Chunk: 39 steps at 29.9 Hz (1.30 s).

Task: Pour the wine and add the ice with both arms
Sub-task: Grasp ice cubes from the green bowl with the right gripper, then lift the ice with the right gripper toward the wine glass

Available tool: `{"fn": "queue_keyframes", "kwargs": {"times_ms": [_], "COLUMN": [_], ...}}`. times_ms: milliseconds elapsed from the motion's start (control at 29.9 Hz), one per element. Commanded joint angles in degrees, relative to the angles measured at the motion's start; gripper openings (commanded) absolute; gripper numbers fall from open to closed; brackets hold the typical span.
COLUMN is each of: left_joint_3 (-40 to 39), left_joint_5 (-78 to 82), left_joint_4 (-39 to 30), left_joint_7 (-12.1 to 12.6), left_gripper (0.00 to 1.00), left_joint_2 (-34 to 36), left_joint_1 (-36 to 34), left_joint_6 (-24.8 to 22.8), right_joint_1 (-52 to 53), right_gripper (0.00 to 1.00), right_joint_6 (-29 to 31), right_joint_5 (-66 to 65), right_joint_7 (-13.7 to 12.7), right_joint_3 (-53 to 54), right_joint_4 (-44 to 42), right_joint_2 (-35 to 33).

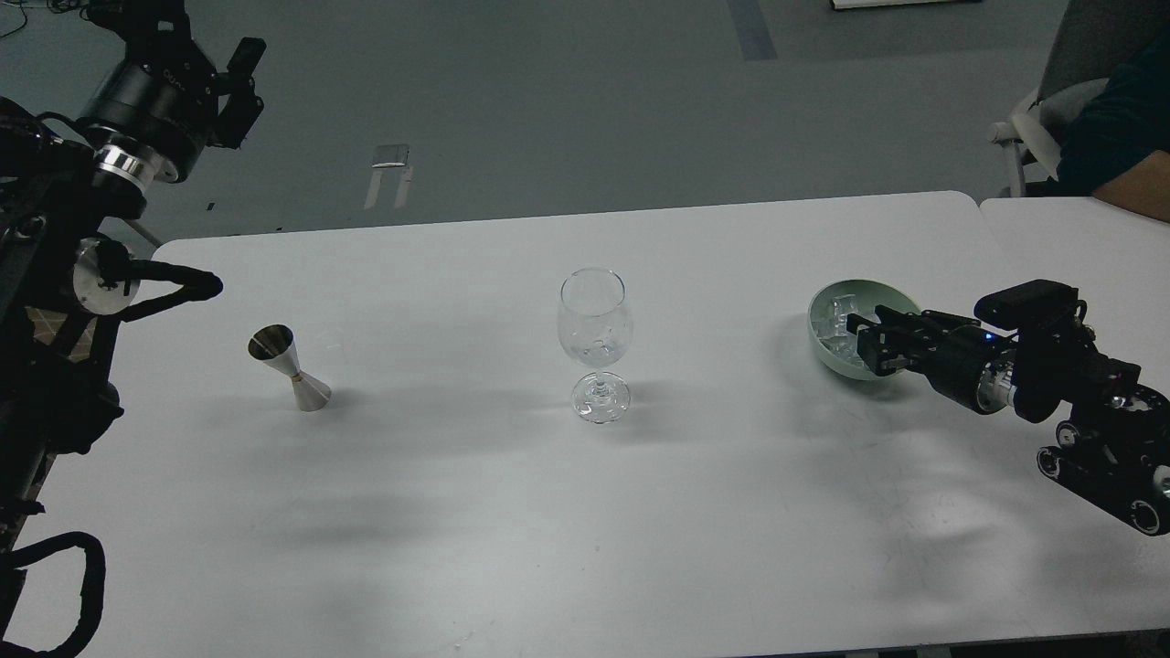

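Note:
A clear wine glass [595, 338] stands upright at the table's middle; glassy glints show low in its bowl, and I cannot tell whether they are ice. A steel jigger [291, 368] stands to its left. A pale green bowl [827, 355] at the right holds several clear ice cubes [834, 315]. My right gripper [861, 336] reaches into the bowl from the right, its fingers apart over the ice; I cannot see a cube between them. My left gripper [239, 82] is raised beyond the table's far left corner, dark and seen end-on.
The white table [585, 512] meets a second table [1079, 238] at the right. A seated person's arm [1129, 137] and a chair [1042, 119] are at the far right. My left arm's cable loop [174, 288] hangs over the table's left edge.

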Motion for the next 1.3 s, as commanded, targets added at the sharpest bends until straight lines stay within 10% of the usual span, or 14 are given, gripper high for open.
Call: {"fn": "queue_keyframes", "kwargs": {"times_ms": [0, 134, 769, 1271], "left_joint_3": [0.0, -0.1, 0.1, -0.1], "left_joint_5": [0.0, 0.0, 0.0, 0.0], "left_joint_4": [0.0, 0.0, -1.1, -1.1], "left_joint_7": [0.0, 0.0, 0.1, 0.1], "left_gripper": [0.98, 0.98, 0.98, 0.98], "left_joint_2": [0.0, 0.2, -0.5, -0.5], "left_joint_1": [0.0, 0.0, 0.0, 0.0], "left_joint_6": [0.1, 0.0, 0.6, 0.6], "right_joint_1": [-0.1, 0.0, 10.9, 31.2], "right_gripper": [0.20, 0.00, 0.00, 0.00], "right_joint_6": [0.3, 0.4, 0.9, 5.9], "right_joint_5": [0.1, 0.1, 1.2, -3.4], "right_joint_7": [0.0, 0.0, 0.1, 0.3], "right_joint_3": [0.0, 0.1, 1.9, -10.3], "right_joint_4": [0.2, 0.5, 20.9, 26.2], "right_joint_2": [-0.3, -0.9, -17.8, -5.7]}}
